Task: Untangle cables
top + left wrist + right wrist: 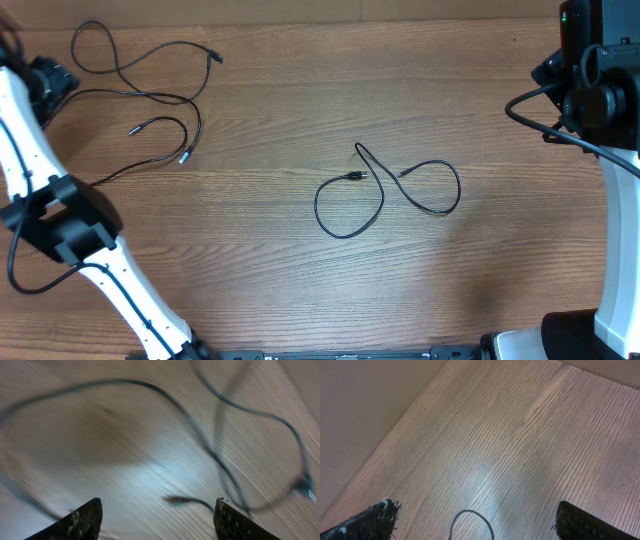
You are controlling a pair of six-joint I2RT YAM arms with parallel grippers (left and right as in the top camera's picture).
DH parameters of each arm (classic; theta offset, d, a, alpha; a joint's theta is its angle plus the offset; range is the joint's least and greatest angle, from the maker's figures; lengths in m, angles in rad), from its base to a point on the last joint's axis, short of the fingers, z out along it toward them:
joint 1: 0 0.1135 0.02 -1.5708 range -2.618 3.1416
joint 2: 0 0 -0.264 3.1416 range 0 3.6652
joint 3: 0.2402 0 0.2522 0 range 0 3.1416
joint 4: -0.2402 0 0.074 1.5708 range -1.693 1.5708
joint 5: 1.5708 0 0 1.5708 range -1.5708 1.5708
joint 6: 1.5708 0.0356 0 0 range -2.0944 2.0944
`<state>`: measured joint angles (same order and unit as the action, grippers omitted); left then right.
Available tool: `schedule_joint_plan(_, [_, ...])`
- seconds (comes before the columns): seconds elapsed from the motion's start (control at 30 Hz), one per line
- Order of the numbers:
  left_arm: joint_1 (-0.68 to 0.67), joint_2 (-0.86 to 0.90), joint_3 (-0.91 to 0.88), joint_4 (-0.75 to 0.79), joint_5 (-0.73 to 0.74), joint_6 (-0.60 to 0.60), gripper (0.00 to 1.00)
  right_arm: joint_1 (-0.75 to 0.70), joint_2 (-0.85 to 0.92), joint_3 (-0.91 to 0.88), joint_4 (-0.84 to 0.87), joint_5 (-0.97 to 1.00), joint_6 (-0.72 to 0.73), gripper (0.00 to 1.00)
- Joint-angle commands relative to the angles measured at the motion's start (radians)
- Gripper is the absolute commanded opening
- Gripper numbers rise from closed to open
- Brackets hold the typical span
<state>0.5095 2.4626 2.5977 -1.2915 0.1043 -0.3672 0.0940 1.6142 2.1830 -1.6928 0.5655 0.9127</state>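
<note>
In the overhead view one thin black cable lies alone at the table's middle in a loose figure-eight. Two more cables lie spread and crossing each other at the far left. My left gripper is beside them at the left edge. In the blurred left wrist view its fingers are open and empty above those strands, with a plug end between them. My right gripper is at the far right, away from the cables. It is open and empty.
A thin black loop shows at the bottom of the right wrist view; I cannot tell which cable it is. The arms' thicker black cables hang at the left and the right. The table's edge runs close by in the right wrist view.
</note>
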Motion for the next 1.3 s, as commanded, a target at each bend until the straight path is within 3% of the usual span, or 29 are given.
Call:
schedule_joint_plan(0.0, [-0.088,0.031,-0.002,-0.017,0.043,-0.008,0.74,0.0,-0.002,-0.005,0.004,0.016,-0.003,1.0])
schedule_joint_plan(0.27, [-0.289,0.036,-0.113,0.003,0.032,-0.05,0.79,0.0,-0.002,-0.005,0.004,0.016,-0.003,1.0])
schedule_joint_plan(0.5, [-0.438,0.036,-0.262,0.052,-0.266,-0.068,0.85,0.0,-0.002,-0.005,0.004,0.016,-0.003,1.0])
schedule_joint_plan(0.7, [-0.459,0.036,-0.317,0.068,-0.286,-0.068,0.74,0.0,-0.002,-0.005,0.004,0.016,-0.003,1.0])
schedule_joint_plan(0.87, [-0.452,0.036,-0.376,0.122,-0.288,-0.066,0.54,0.0,-0.002,-0.005,0.004,0.016,-0.003,1.0])
schedule_joint_plan(0.97, [-0.449,0.036,-0.414,0.145,-0.287,-0.067,0.51,0.0,-0.002,-0.005,0.004,0.016,-0.003,1.0])
schedule_joint_plan(1.03, [-0.449,0.036,-0.443,0.158,-0.287,-0.059,0.38,0.0,-0.002,-0.005,0.004,0.016,-0.003,1.0])
schedule_joint_plan(1.07, [-0.449,0.036,-0.444,0.159,-0.288,-0.047,0.26,0.0,-0.002,-0.005,0.004,0.016,-0.003,1.0])
schedule_joint_plan(1.17, [-0.449,0.032,-0.431,0.144,-0.288,-0.048,0.08,0.0,-0.002,-0.005,0.004,0.016,-0.003,1.0])
schedule_joint_plan(1.27, [-0.449,0.024,-0.385,0.086,-0.29,-0.051,0.04,0.0,-0.002,-0.005,0.004,0.016,-0.003,1.0])
